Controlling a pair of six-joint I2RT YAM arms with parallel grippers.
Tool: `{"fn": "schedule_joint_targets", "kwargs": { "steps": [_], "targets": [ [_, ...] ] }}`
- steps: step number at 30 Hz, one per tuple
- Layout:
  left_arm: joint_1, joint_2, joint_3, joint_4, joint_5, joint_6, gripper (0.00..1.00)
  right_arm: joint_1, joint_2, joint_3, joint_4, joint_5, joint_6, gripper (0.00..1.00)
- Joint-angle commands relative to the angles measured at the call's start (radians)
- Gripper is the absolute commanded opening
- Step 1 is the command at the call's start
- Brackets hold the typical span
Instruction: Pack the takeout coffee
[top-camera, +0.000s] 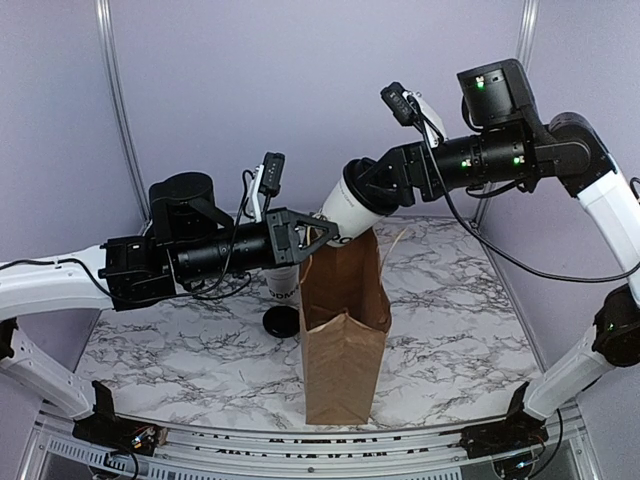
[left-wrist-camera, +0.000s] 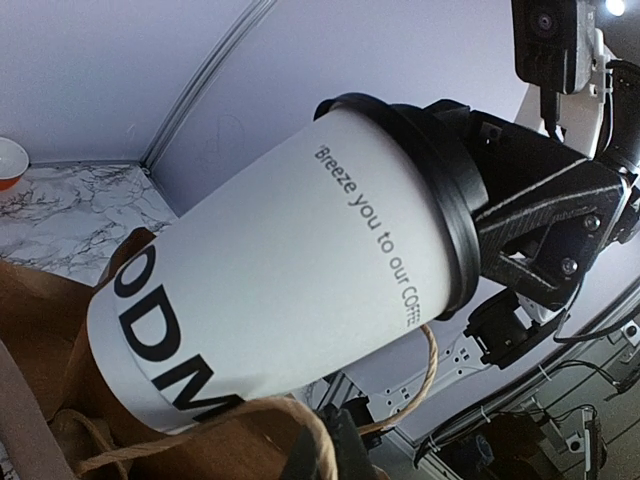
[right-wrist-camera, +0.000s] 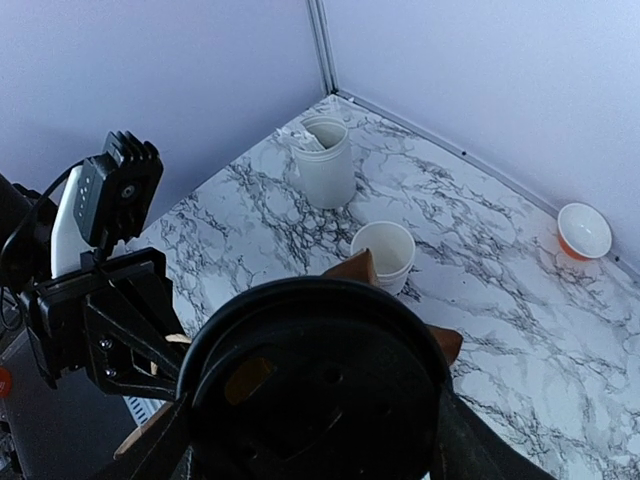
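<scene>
A: Why is the cup (top-camera: 345, 208) tilted?
B: The right gripper (top-camera: 368, 192) is clamped on its lid end, with the base aimed at 7 o'clock into the bag (top-camera: 345, 330) mouth. The left gripper (top-camera: 312, 237) sits at the rim's 11 o'clock, likely steadying it; I cannot tell its grip
A: Surroundings?
B: Marble table (top-camera: 450, 320), lilac walls (top-camera: 250, 80)

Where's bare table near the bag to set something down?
Bare marble right of the bag; also front-left, between the black lid and the near edge. Crowded at the bag's mouth: left gripper, right gripper, coffee cup.
</scene>
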Motion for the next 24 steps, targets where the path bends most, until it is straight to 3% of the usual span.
{"fn": "schedule_joint_targets", "kwargs": {
  "steps": [1,24],
  "targets": [
    [0.004,-0.045,-0.028,0.053,-0.02,0.006,0.04,0.039,0.029,0.07,-0.072,0.078,0.057,0.5],
    [-0.013,-0.11,-0.154,0.157,-0.093,-0.045,0.0,0.157,0.218,0.181,-0.265,0.166,0.239,0.44]
  ]
}}
